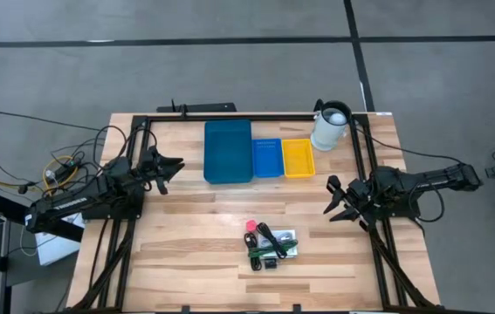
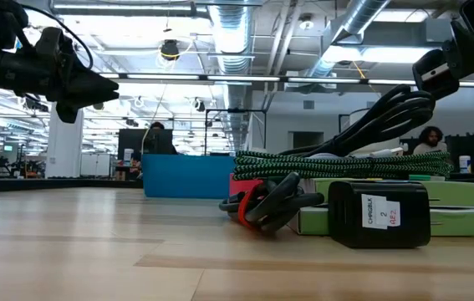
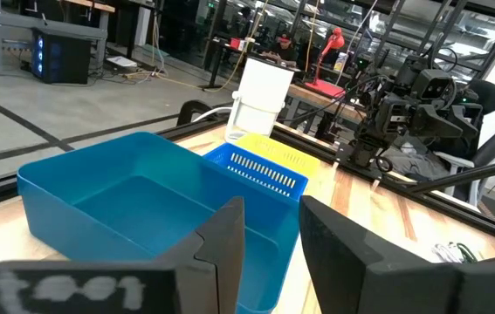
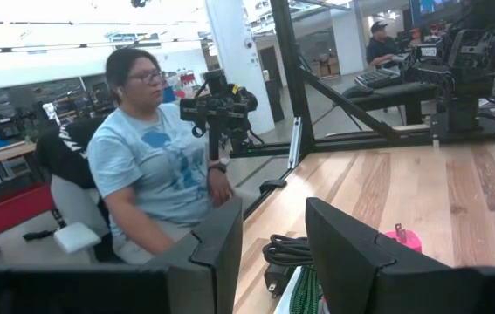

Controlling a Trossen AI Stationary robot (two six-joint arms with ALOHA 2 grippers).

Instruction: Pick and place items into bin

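The items lie in a small heap (image 1: 270, 243) near the table's front middle: a pink-red piece (image 1: 251, 226), black and green coiled cords (image 2: 337, 159), a black labelled block (image 2: 379, 215) and a white card underneath. Three bins stand at the far middle: a large blue one (image 1: 228, 151), a small blue one (image 1: 267, 158) and a yellow one (image 1: 298, 158). My left gripper (image 1: 174, 168) hovers open at the left, level, facing the bins (image 3: 134, 205). My right gripper (image 1: 334, 199) hovers open at the right, level, above and right of the heap (image 4: 295, 262).
A white jug (image 1: 330, 126) stands at the far right, next to the yellow bin. A black frame (image 1: 256, 117) runs along the table's edges. A seated person (image 4: 147, 166) shows beyond the table in the right wrist view. Bare wood lies between the heap and the bins.
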